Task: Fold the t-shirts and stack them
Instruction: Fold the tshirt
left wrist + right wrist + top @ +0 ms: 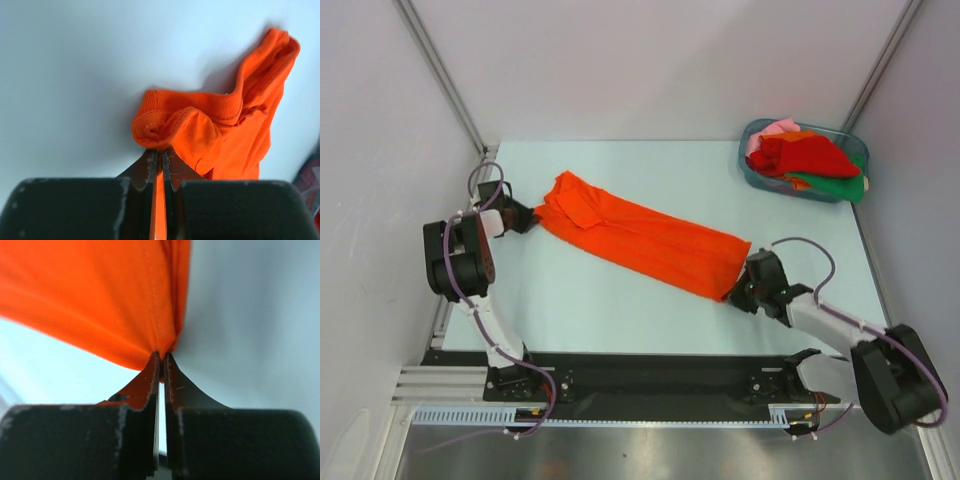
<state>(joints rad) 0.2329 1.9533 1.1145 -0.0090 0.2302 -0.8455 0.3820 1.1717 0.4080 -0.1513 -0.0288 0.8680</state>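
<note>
Item: bright orange soft-cloth t-shirt (640,240), stretched mid-table, collar far left, hem near right. My left gripper (523,217) pinches collar; right gripper (742,287) pinches hem. Step: first fold. Next, I judge: release the hem, keep the collar.

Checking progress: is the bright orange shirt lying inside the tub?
No, the orange t-shirt lies stretched across the table, well apart from the tub.

Pale bluish tabletop (620,310), plain white walls (650,60) boxing it in, metal corner posts (440,75), soft even lighting.
</note>
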